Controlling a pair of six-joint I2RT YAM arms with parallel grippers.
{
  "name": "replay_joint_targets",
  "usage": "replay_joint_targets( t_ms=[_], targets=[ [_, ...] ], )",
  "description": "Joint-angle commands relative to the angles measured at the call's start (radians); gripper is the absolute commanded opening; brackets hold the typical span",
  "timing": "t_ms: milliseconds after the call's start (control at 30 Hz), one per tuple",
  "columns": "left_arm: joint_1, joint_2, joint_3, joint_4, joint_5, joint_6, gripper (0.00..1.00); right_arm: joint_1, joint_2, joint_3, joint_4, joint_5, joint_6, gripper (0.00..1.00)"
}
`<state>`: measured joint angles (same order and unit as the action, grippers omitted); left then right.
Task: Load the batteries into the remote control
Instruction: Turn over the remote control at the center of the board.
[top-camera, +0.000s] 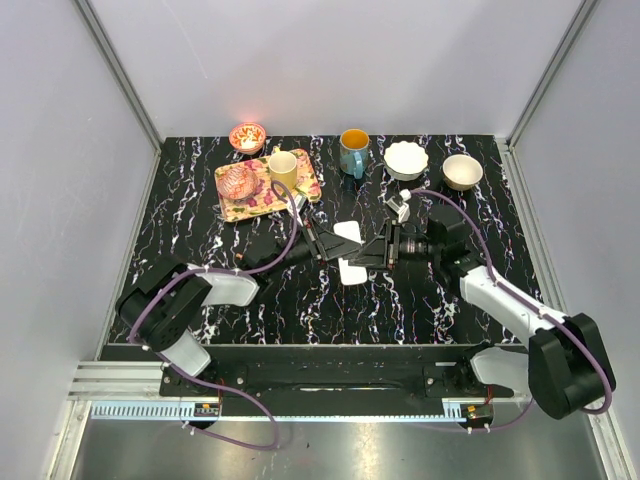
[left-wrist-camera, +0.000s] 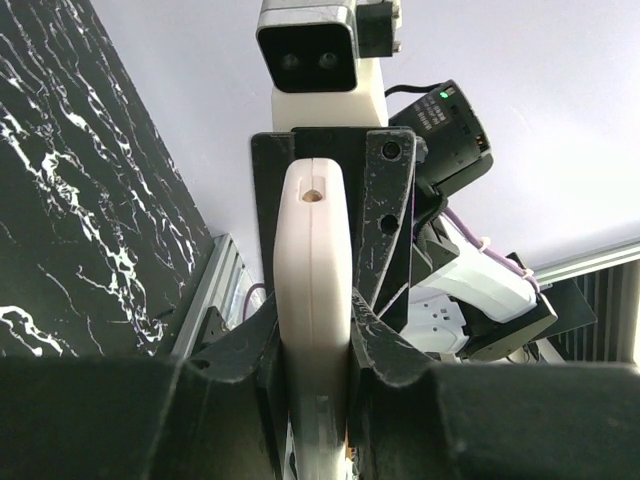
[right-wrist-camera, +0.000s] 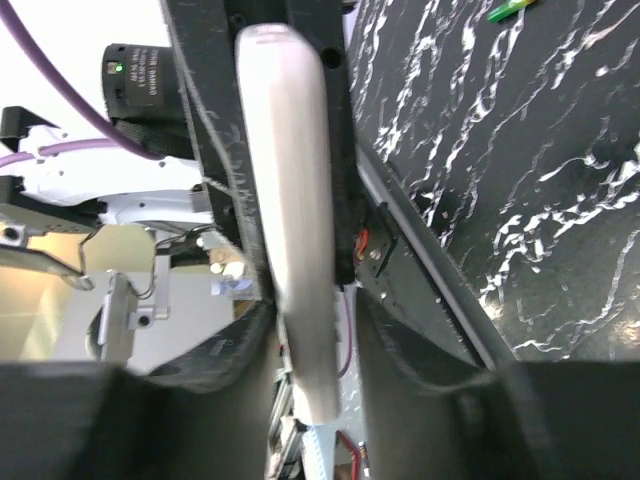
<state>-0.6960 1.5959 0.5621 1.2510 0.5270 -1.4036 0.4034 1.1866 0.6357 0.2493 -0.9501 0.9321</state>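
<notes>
The white remote control (top-camera: 347, 234) is held flat above the middle of the table, between both grippers. My left gripper (top-camera: 325, 245) comes from the left and is shut on it; in the left wrist view both jaws press the remote's faces (left-wrist-camera: 312, 290), seen edge-on. My right gripper (top-camera: 375, 250) faces it from the right. In the right wrist view its jaws straddle the remote (right-wrist-camera: 290, 200), with a narrow gap on one side. A small green battery (right-wrist-camera: 505, 10) lies on the table at that view's top edge. The other batteries are not visible.
At the back stand a floral tray (top-camera: 262, 200) with a pink bowl and a yellow cup, a small bowl (top-camera: 247, 136), a teal mug (top-camera: 353, 152), a white bowl (top-camera: 406, 160) and a beige bowl (top-camera: 462, 172). A small white piece (top-camera: 400, 207) is part of my right gripper's wrist mount.
</notes>
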Motion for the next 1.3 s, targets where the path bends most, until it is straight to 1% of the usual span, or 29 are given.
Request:
replay_joint_targets(
  t_ms=[0, 33, 67, 100, 133, 167, 200, 233, 267, 300, 333, 367, 400, 433, 467, 533, 567, 600, 633, 667, 700, 767, 800, 867, 933, 967, 1067, 1133, 1267],
  targets=[
    [-0.016, 0.016, 0.056, 0.152, -0.004, -0.014, 0.00, 0.023, 0.044, 0.035, 0.129, -0.024, 0.054, 0.30],
    [-0.017, 0.019, 0.058, 0.156, -0.002, -0.014, 0.00, 0.025, 0.050, 0.033, 0.136, -0.027, 0.057, 0.23],
    [-0.016, 0.021, 0.059, 0.159, -0.005, -0.014, 0.00, 0.023, 0.051, 0.032, 0.145, -0.038, 0.060, 0.00],
    [-0.014, 0.025, 0.061, 0.163, -0.008, -0.015, 0.01, 0.023, 0.050, 0.029, 0.139, -0.038, 0.063, 0.00],
    [-0.007, 0.026, 0.061, 0.168, -0.010, -0.017, 0.08, 0.025, 0.035, 0.028, 0.127, -0.036, 0.054, 0.00],
    [0.001, 0.026, 0.059, 0.174, -0.010, -0.021, 0.16, 0.025, 0.021, 0.033, 0.058, -0.023, 0.036, 0.00],
    [0.012, 0.027, 0.056, 0.203, -0.007, -0.035, 0.26, 0.023, 0.002, 0.051, -0.006, -0.001, -0.028, 0.00],
    [0.047, 0.026, 0.055, 0.229, -0.004, -0.046, 0.36, 0.023, -0.042, 0.067, -0.081, 0.028, -0.073, 0.00],
    [0.070, 0.024, 0.050, 0.255, -0.002, -0.060, 0.41, 0.023, -0.065, 0.090, -0.278, 0.115, -0.128, 0.00],
    [0.097, 0.016, 0.038, 0.312, -0.002, -0.092, 0.50, 0.023, -0.085, 0.141, -0.373, 0.166, -0.229, 0.00],
    [0.157, 0.007, 0.030, 0.335, -0.007, -0.106, 0.77, 0.023, -0.119, 0.166, -0.446, 0.218, -0.268, 0.00],
    [0.188, 0.000, 0.019, 0.344, -0.012, -0.116, 0.83, 0.023, -0.130, 0.189, -0.584, 0.331, -0.304, 0.00],
    [0.214, -0.022, 0.000, 0.347, -0.016, -0.133, 0.89, 0.025, -0.134, 0.238, -0.640, 0.379, -0.356, 0.00],
    [0.260, -0.036, -0.008, 0.347, -0.013, -0.136, 0.99, 0.023, -0.134, 0.261, -0.686, 0.423, -0.375, 0.00],
    [0.279, -0.051, -0.019, 0.346, -0.012, -0.138, 0.99, 0.023, -0.131, 0.281, -0.762, 0.510, -0.387, 0.00],
    [0.315, -0.112, -0.059, 0.311, -0.019, -0.129, 0.99, 0.025, -0.099, 0.344, -0.838, 0.632, -0.401, 0.00],
    [0.323, -0.140, -0.076, 0.279, -0.021, -0.115, 0.99, 0.028, -0.076, 0.372, -0.937, 0.816, -0.407, 0.00],
    [0.328, -0.212, -0.105, 0.157, -0.022, -0.062, 0.99, 0.034, -0.046, 0.439, -0.988, 0.927, -0.444, 0.00],
    [0.329, -0.261, -0.114, 0.054, -0.028, -0.019, 0.99, 0.055, 0.037, 0.478, -1.042, 1.061, -0.469, 0.00],
    [0.326, -0.318, -0.116, -0.076, -0.035, 0.041, 0.99, 0.119, 0.077, 0.511, -1.124, 1.354, -0.486, 0.00],
    [0.320, -0.441, -0.096, -0.395, -0.079, 0.198, 0.99, 0.149, 0.120, 0.554, -1.146, 1.481, -0.518, 0.00],
    [0.273, -0.569, -0.056, -0.746, -0.200, 0.360, 0.99, 0.160, 0.247, 0.593, -1.202, 1.634, -0.544, 0.00],
    [0.254, -0.671, -0.029, -0.971, -0.323, 0.476, 0.99, 0.160, 0.286, 0.642, -1.219, 1.659, -0.523, 0.00],
    [0.224, -0.758, -0.028, -1.126, -0.398, 0.526, 0.99, 0.158, 0.369, 0.671, -1.175, 1.674, -0.527, 0.00],
    [0.225, -0.868, -0.057, -1.177, -0.452, 0.526, 0.99, 0.150, 0.453, 0.699, -1.139, 1.663, -0.544, 0.00],
    [0.225, -0.925, -0.062, -1.240, -0.466, 0.528, 0.99, 0.146, 0.487, 0.740, -1.121, 1.665, -0.556, 0.00],
    [0.225, -0.996, -0.064, -1.367, -0.499, 0.503, 0.99, 0.098, 0.657, 0.864, -1.157, 1.666, -0.558, 0.00],
    [0.227, -1.021, -0.082, -1.375, -0.458, 0.505, 0.99, 0.066, 0.776, 0.929, -1.189, 1.653, -0.556, 0.00],
    [0.227, -1.086, -0.134, -1.352, -0.420, 0.473, 0.99, 0.043, 0.896, 1.041, -1.219, 1.640, -0.561, 0.00]
  ],
)
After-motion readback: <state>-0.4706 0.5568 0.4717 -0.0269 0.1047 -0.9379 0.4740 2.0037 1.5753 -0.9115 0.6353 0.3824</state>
